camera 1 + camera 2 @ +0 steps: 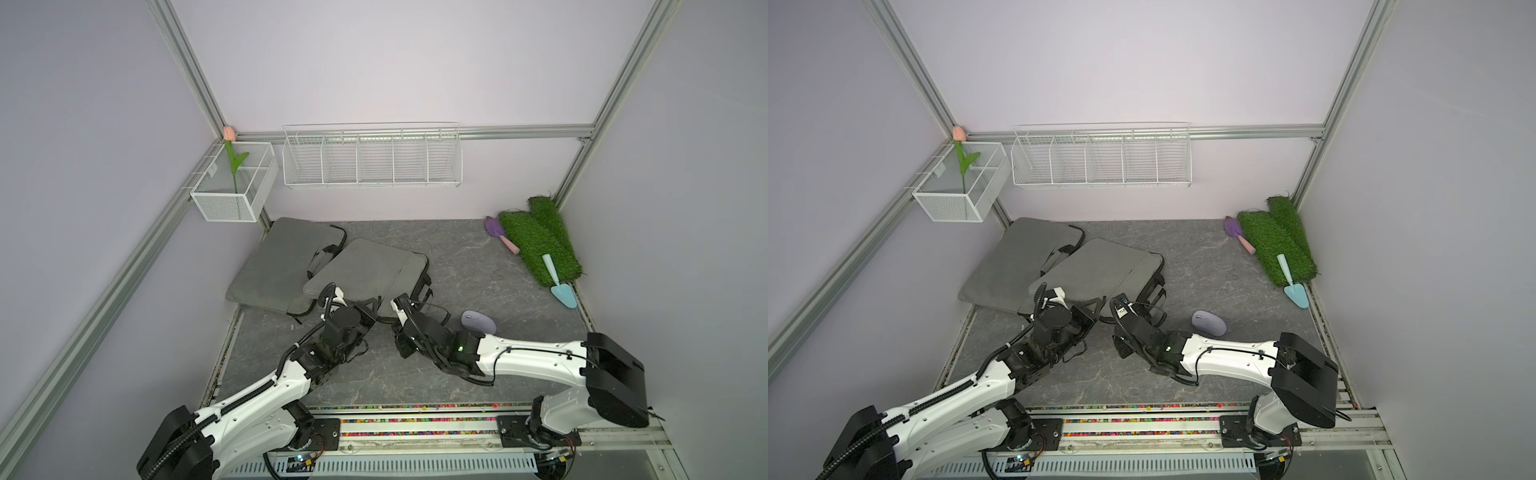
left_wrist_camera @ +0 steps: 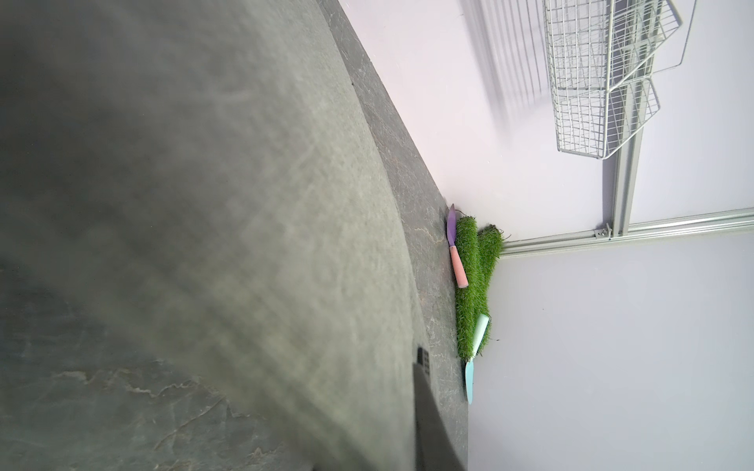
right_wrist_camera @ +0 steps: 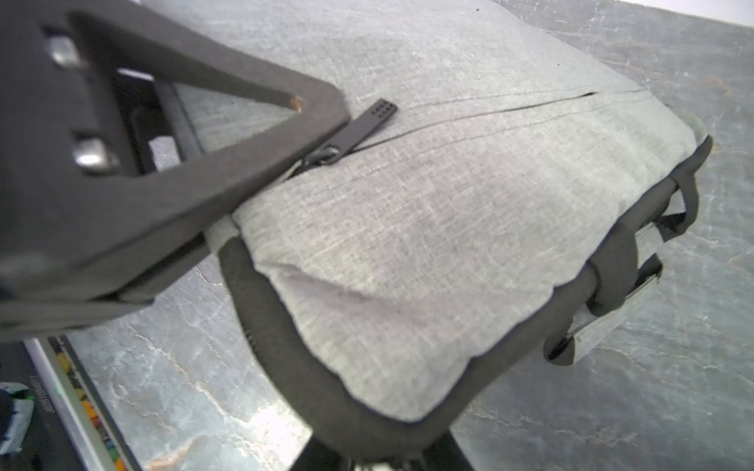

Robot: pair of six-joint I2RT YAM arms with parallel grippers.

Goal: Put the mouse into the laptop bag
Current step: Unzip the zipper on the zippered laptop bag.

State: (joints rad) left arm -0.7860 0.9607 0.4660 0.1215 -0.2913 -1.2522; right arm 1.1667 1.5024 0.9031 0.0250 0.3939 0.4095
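Left gripper [image 1: 372, 309], nearly shut, pins the bag's [image 1: 365, 266] corner; right gripper [image 1: 397, 328] (opening unreadable) should probably pinch the zip pull [image 3: 367, 126] squarely, drawing along the seam.

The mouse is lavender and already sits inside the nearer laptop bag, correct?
Not quite. The mouse is lavender, but it is not inside the nearer laptop bag. Both top views show it lying on the tabletop, outside the bag and beside the right arm.
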